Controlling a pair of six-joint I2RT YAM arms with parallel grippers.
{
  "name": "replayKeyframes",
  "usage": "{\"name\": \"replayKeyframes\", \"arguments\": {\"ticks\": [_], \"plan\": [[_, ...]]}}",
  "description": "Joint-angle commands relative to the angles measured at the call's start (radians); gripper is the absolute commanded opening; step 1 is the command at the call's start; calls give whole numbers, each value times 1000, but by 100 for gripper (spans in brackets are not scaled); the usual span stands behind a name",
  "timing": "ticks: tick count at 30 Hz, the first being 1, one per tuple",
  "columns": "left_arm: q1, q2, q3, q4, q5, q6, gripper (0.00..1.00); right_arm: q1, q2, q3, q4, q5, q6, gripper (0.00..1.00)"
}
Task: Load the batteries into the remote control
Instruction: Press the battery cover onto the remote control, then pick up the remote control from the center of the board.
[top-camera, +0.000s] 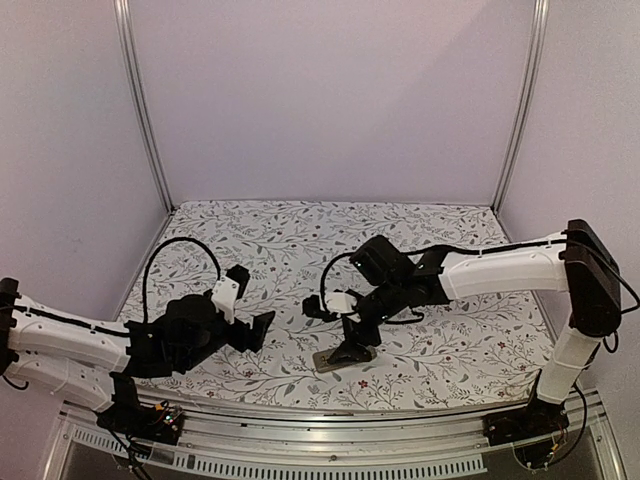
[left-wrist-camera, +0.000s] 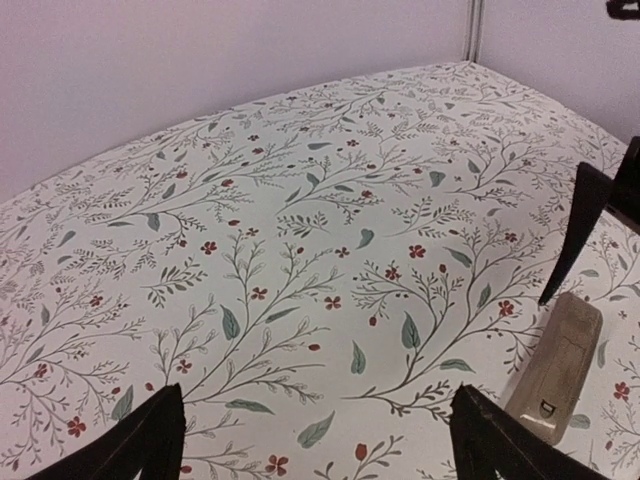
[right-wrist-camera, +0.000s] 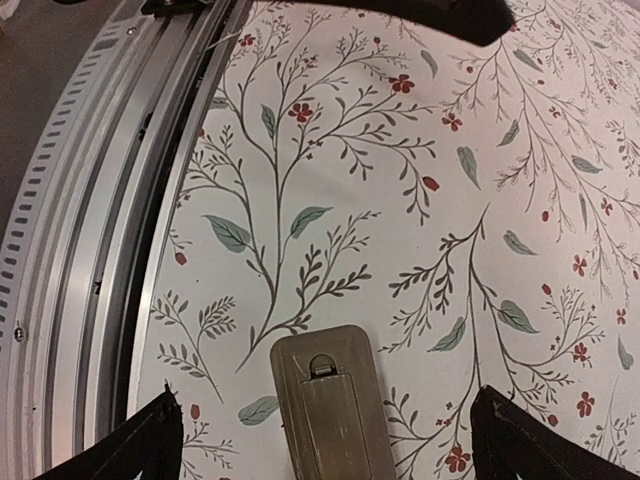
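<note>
The remote control (top-camera: 332, 359) lies tan-grey back up on the floral table, near the front edge, with its battery cover in place (right-wrist-camera: 330, 410). My right gripper (top-camera: 355, 345) hangs directly over it, jaws wide open on either side of the remote's end (right-wrist-camera: 324, 395), touching nothing. My left gripper (top-camera: 255, 300) stands open to the left, with only bare tablecloth between its fingers (left-wrist-camera: 318, 392). From the left wrist the remote (left-wrist-camera: 557, 366) shows at the lower right, beside a dark right-arm finger (left-wrist-camera: 585, 225). The batteries are out of view.
The aluminium rail (right-wrist-camera: 90, 250) runs along the table's near edge, close to the remote. Pale walls and two metal posts (top-camera: 140, 100) close in the back and sides of the floral tablecloth (top-camera: 300, 240).
</note>
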Motion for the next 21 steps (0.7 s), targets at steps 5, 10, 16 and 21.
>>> {"name": "replayKeyframes", "arguments": {"ticks": [5, 10, 16, 21], "plan": [[-4, -68, -26, -55, -18, -21, 92, 69, 109, 58, -70, 192, -95, 99], [-10, -32, -1, -70, 17, 1, 92, 53, 90, 31, -79, 210, -96, 99], [-32, 44, 51, -63, 66, 74, 92, -37, 48, -38, -136, 127, -180, 99], [-55, 64, 52, -11, 123, 121, 92, -87, 66, -44, -133, 135, -207, 99]]}}
